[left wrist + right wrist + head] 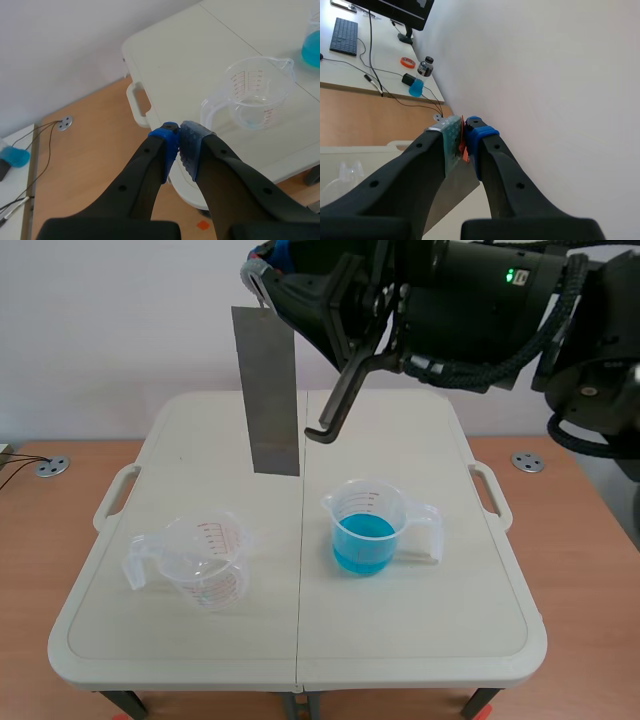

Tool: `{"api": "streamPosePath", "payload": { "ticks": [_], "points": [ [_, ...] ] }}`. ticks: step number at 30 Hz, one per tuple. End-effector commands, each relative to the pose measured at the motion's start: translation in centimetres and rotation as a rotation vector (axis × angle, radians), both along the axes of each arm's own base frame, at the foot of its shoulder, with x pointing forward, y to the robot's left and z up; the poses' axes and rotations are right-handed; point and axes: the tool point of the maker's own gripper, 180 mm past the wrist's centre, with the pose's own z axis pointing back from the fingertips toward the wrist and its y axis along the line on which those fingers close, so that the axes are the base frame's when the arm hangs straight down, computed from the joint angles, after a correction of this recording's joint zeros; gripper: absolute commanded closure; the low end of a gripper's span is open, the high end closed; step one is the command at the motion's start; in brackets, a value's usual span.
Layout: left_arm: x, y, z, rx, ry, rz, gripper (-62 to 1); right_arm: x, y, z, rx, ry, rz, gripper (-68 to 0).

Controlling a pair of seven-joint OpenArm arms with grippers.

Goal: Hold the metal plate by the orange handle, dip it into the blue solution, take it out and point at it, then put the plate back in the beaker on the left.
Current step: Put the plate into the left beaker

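The grey metal plate (268,390) hangs upright high over the table's far middle, clear of both beakers. My right gripper (266,282) holds its top end, with the arm reaching across from the right. In the right wrist view the right gripper (464,132) is shut on the plate's orange handle (463,147), and the plate (452,195) runs down below the fingers. The beaker of blue solution (364,528) stands right of centre. The empty clear beaker (204,562) stands left of it. My left gripper (179,137) is shut on nothing, off the table's left side, short of the empty beaker (255,95).
The white folding table (300,640) has carry handles on its left (112,498) and right (492,495) edges. Wooden floor with round metal sockets (52,466) surrounds it. A white wall rises behind. A side desk with cables (15,160) lies beyond the left arm.
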Motion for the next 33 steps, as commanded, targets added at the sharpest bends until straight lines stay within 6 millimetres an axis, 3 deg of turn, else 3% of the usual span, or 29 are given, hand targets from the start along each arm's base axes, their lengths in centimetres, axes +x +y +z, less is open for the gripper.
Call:
{"api": "streamPosePath", "payload": {
  "ticks": [1,16,33],
  "points": [
    [0.2,-0.3,0.9,-0.009,-0.030,-0.006,-5.1,-0.3,0.5,1.8,0.038,-0.038,0.019,-1.1],
    [0.2,-0.2,0.7,-0.007,-0.024,-0.004,-5.1,-0.9,4.1,2.8,0.042,-0.045,0.068,-1.1],
    [0.1,-0.3,0.7,-0.008,-0.023,-0.005,-5.1,0.7,7.1,0.4,0.039,0.055,0.101,-1.1]
  ]
}}
